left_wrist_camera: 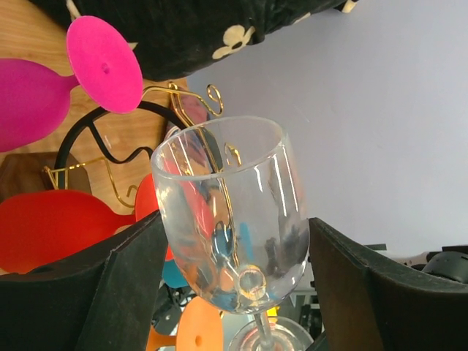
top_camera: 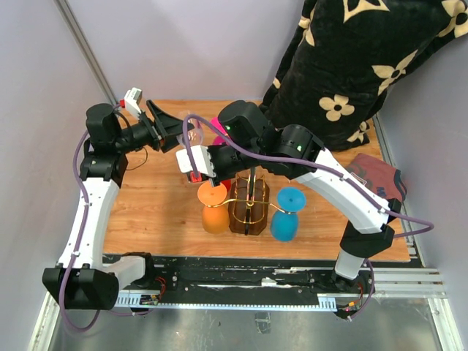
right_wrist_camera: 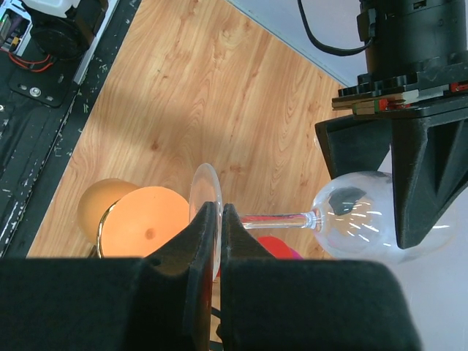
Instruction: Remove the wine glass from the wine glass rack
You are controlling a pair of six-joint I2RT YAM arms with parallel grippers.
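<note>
The clear wine glass [top_camera: 192, 135] hangs in the air, off the gold wire rack [top_camera: 248, 205], lying sideways above the table. My right gripper [right_wrist_camera: 221, 219] is shut on its round foot [right_wrist_camera: 200, 191]; the stem runs right to the bowl [right_wrist_camera: 351, 219]. My left gripper [left_wrist_camera: 235, 234] straddles the bowl [left_wrist_camera: 227, 212], and both black fingers [left_wrist_camera: 131, 278] close in on its sides. In the top view my left gripper [top_camera: 179, 131] and right gripper [top_camera: 194, 170] meet behind the rack's left side.
Orange [top_camera: 215, 212] and blue [top_camera: 287, 216] glasses hang on the rack's front arms, with red [left_wrist_camera: 58, 227] and pink [left_wrist_camera: 102, 66] ones behind. A black flowered blanket [top_camera: 351, 66] fills the back right. A maroon cloth [top_camera: 376, 175] lies at the right edge.
</note>
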